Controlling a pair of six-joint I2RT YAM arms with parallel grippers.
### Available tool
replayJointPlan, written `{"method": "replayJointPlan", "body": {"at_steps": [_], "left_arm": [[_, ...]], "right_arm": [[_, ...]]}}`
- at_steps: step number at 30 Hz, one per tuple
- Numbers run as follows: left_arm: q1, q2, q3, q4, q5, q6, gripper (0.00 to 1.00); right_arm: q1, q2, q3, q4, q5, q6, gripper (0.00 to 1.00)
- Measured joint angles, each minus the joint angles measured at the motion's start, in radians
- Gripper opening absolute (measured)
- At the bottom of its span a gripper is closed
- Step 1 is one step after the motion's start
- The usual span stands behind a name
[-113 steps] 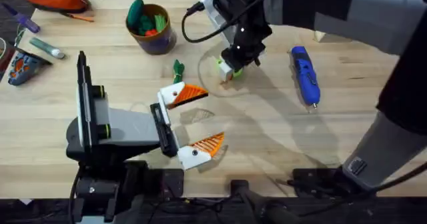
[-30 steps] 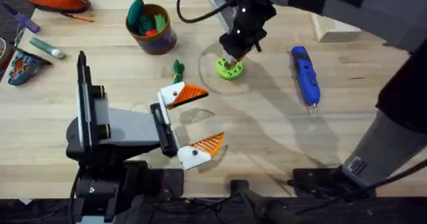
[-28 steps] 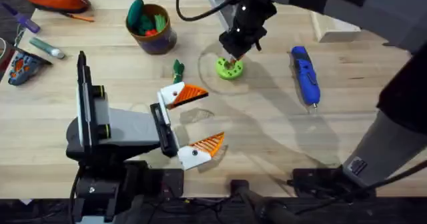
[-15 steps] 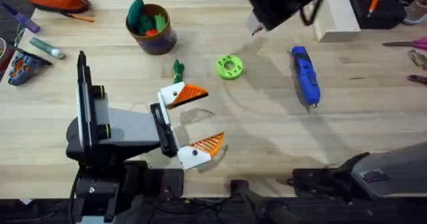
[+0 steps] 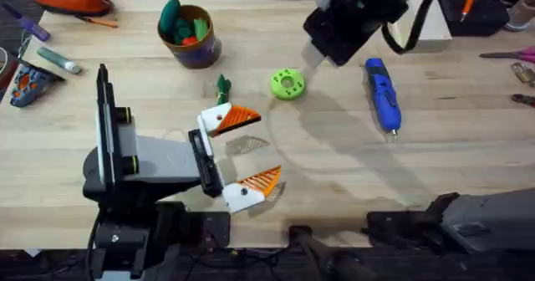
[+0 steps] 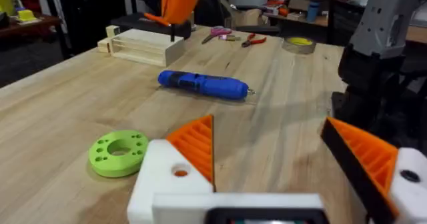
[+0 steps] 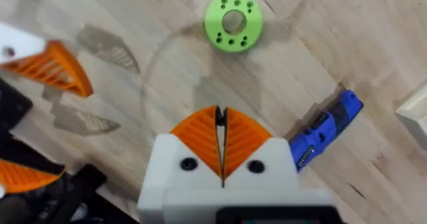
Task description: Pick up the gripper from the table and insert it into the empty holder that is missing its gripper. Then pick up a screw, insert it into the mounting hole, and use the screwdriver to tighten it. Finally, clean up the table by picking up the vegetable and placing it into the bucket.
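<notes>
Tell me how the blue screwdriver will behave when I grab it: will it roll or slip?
The screwdriver lies flat on the table; its cylindrical body looks apt to roll if nudged sideways. The smooth plastic may slip between pads. It looks rigid, probably heavy for its size.

Overhead camera: fixed high over the arm bases, looking down and forward across the table (image 5: pixel 334 172). Left wrist camera: low, near the tabletop, facing level across the table toward the room behind. Right wrist camera: raised, looking almost straight down. All three share the lime-green disc (image 5: pixel 287 84) (image 6: pixel 119 153) (image 7: pixel 233 22) and blue screwdriver (image 5: pixel 382 93) (image 6: pixel 203 86) (image 7: pixel 325 129).
</notes>
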Motion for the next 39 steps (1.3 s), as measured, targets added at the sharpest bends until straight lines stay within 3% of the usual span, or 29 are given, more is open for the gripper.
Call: {"method": "replayJointPlan", "body": {"at_steps": [11,27,39], "left_arm": [[0.000,0.000,0.000,0.000,0.000,0.000,0.999],[0.000,0.000,0.000,0.000,0.000,0.000,0.999],[0.000,0.000,0.000,0.000,0.000,0.000,0.999]], "right_arm": [[0.097,0.085,0.233,-0.153,0.048,-0.027,0.006],[0.341,0.158,0.282,-0.097,0.053,-0.046,0.006],[0.387,0.325,0.462,-0.162,0.053,-0.046,0.006]]}}
